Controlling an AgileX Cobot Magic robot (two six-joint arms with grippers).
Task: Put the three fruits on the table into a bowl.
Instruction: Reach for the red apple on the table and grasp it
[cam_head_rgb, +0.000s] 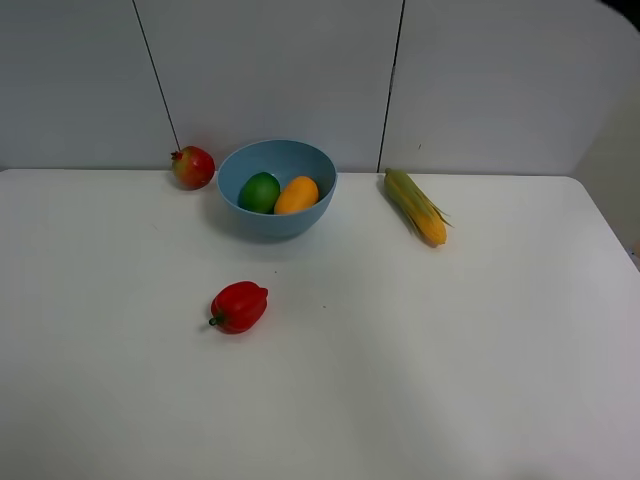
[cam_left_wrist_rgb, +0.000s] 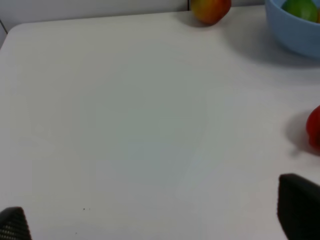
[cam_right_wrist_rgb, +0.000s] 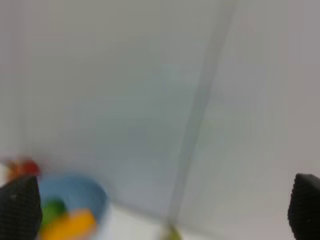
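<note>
The light-blue bowl (cam_head_rgb: 277, 187) stands at the back of the white table (cam_head_rgb: 450, 360). It holds the green lime-like fruit (cam_head_rgb: 259, 192) and the orange mango (cam_head_rgb: 296, 195). The pomegranate (cam_head_rgb: 193, 167) sits on the table just left of the bowl, by the wall. Neither gripper shows in the exterior high view. My left gripper (cam_left_wrist_rgb: 155, 220) is open and empty over bare table, with the pomegranate (cam_left_wrist_rgb: 210, 9) and the bowl (cam_left_wrist_rgb: 292, 30) far ahead of it. My right gripper (cam_right_wrist_rgb: 162, 210) is open and empty. Its blurred view faces the wall, with the bowl (cam_right_wrist_rgb: 75, 195) low in the picture.
A red bell pepper (cam_head_rgb: 238, 306) lies on the table in front of the bowl. It also shows at the edge of the left wrist view (cam_left_wrist_rgb: 314, 127). A corn cob (cam_head_rgb: 416, 206) lies to the right of the bowl. A grey panelled wall runs behind the table.
</note>
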